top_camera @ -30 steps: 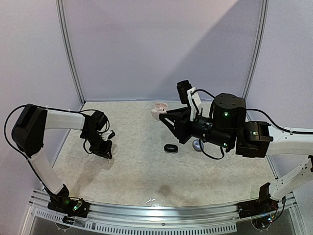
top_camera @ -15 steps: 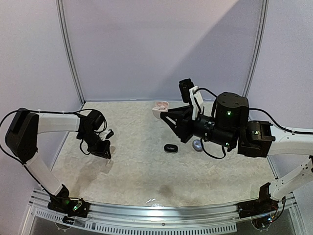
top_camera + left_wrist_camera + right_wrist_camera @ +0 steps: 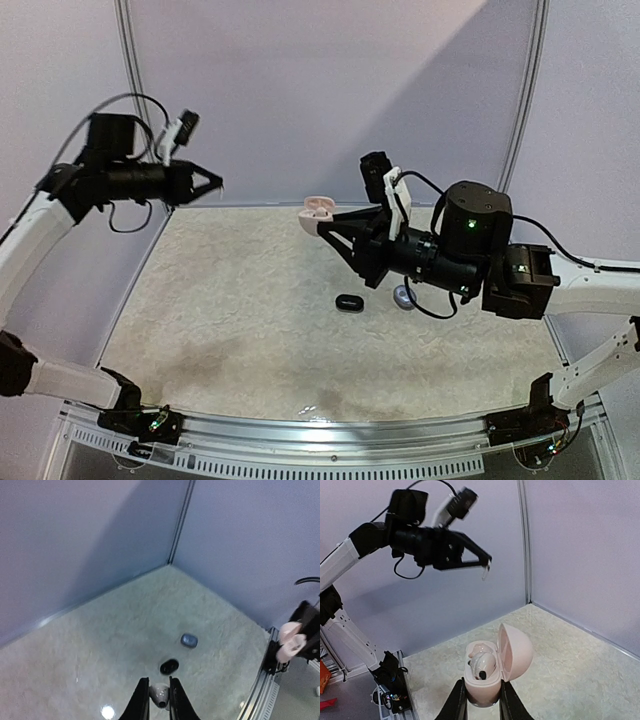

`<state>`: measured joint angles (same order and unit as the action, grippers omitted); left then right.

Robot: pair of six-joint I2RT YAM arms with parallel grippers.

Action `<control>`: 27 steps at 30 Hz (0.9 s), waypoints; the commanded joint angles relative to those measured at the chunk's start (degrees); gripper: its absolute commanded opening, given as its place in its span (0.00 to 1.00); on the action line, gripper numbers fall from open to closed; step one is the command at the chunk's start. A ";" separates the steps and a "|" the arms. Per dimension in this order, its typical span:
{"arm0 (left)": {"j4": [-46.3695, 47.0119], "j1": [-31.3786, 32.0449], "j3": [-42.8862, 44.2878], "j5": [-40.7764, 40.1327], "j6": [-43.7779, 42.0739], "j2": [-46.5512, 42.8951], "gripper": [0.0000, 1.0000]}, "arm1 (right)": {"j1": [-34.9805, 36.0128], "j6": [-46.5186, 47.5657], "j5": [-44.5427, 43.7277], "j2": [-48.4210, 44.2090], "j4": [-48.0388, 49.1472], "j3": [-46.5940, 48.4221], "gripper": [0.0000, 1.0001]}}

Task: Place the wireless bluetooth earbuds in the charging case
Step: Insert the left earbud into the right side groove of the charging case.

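**Top external.** The jaws of the left gripper (image 3: 215,182) stand almost together, raised high at the far left, and we cannot see their load here. The right gripper (image 3: 326,222), well apart from it, pinches the pale pink charging case (image 3: 318,207) in mid-air. A black piece (image 3: 348,302) and a grey piece (image 3: 404,296) lie on the table (image 3: 230,330); we cannot tell whether they are cases or earbuds.

**Left wrist.** The fingers (image 3: 141,702) pinch a white earbud (image 3: 160,695) near their tips.

**Right wrist.** The fingers (image 3: 459,702) clamp the case low on its body. Its lid (image 3: 516,652) is open and one earbud (image 3: 481,665) is seated inside.

We judge three hazards:
- So slight a tip-hold may let the earbud slip and drop to the table.
- A skewed approach may strike the lid or dislodge the seated earbud.
- Pressing down may tilt the unsupported case.
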<state>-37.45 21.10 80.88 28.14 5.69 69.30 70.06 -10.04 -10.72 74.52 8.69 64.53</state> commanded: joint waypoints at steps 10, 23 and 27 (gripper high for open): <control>14.21 11.39 9.66 17.26 0.37 -6.63 0.00 | -0.12 20.61 13.85 7.90 11.98 12.22 0.00; 16.76 22.49 11.84 16.88 -6.76 -6.08 0.00 | -0.08 21.66 16.92 11.43 10.62 17.65 0.00; 18.51 24.30 10.67 14.46 -9.40 -4.99 0.00 | -0.01 21.47 16.92 11.48 10.51 17.82 0.00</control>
<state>-20.05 43.31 91.90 44.38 0.27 62.67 70.06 11.05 5.30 85.49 19.49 81.03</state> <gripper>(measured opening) 0.120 0.201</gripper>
